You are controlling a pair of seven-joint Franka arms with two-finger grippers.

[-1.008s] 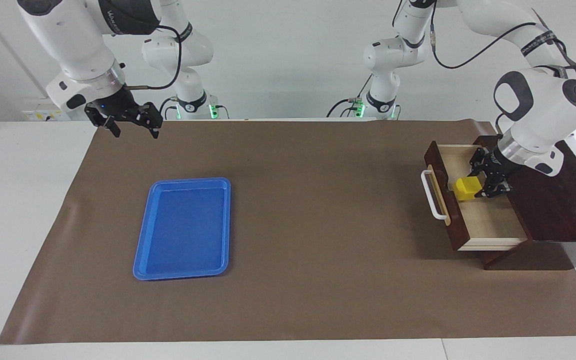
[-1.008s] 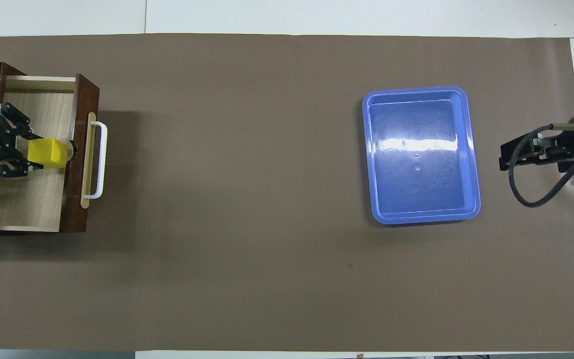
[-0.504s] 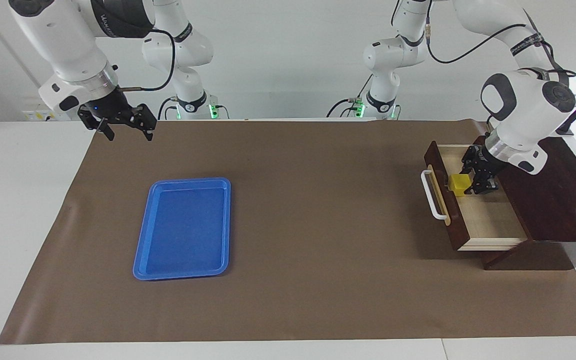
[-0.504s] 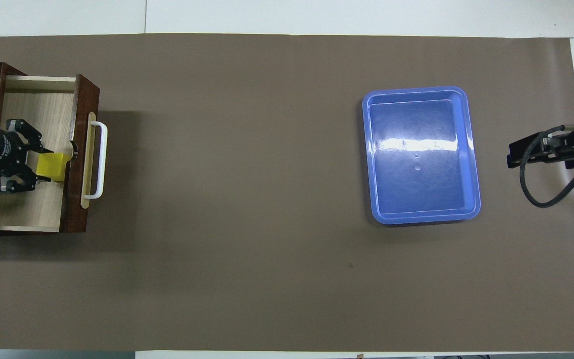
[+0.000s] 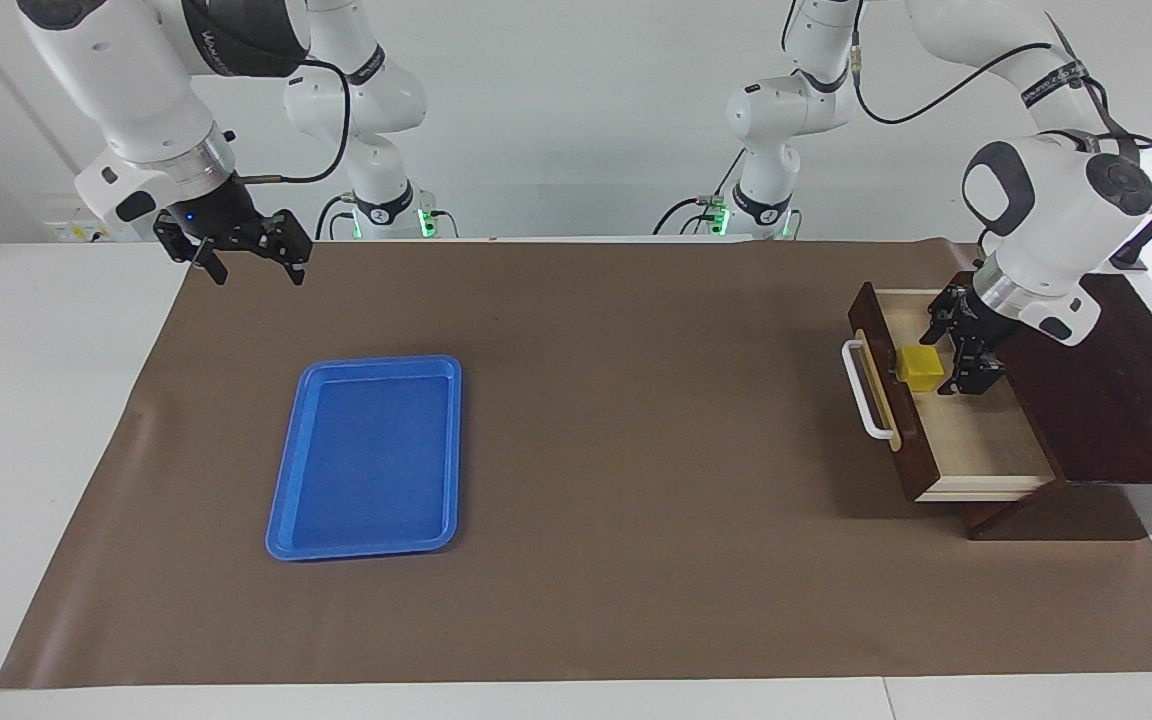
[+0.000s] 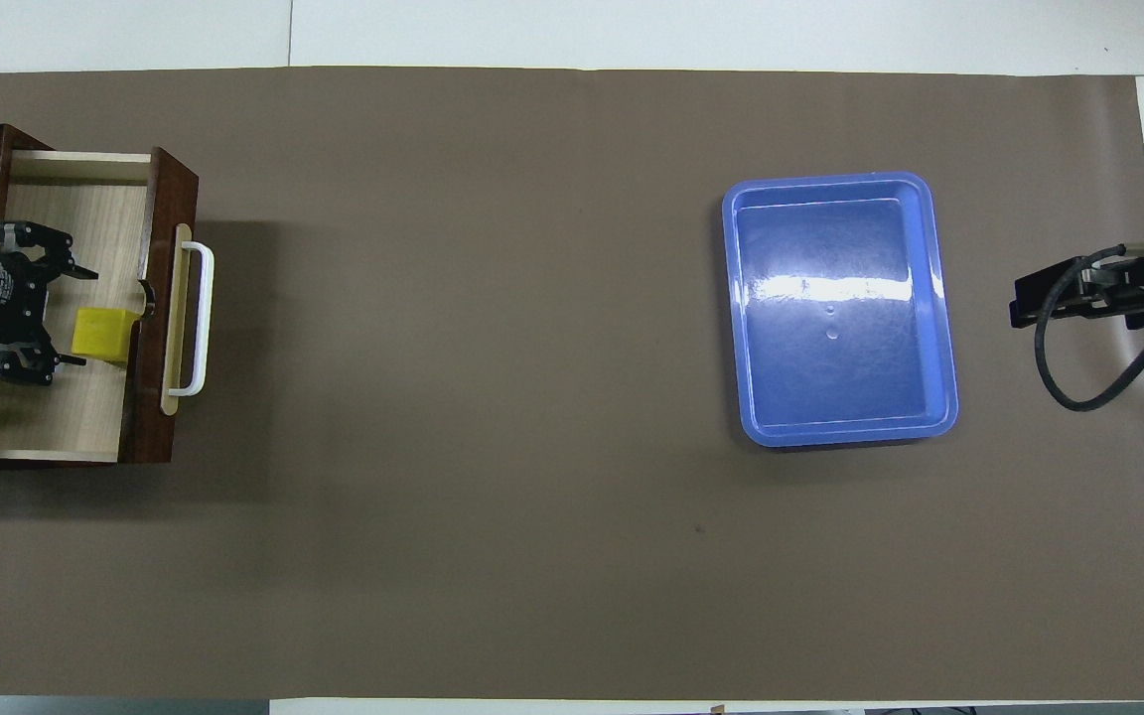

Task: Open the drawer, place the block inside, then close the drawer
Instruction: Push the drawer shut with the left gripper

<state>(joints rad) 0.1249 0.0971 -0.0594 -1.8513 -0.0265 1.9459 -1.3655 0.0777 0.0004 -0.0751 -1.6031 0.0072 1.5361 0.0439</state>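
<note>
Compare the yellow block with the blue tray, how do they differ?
The block is a small yellow cube; the tray is a much larger, flat blue rectangle. The block rests inside the open drawer at the left arm's end; the tray lies on the brown mat toward the right arm's end. Neither is held.

Even, bright overhead lighting; both views sharp. Soft shadow beside the drawer (image 5: 976, 440); white glare streak on the blue tray (image 6: 835, 288).
</note>
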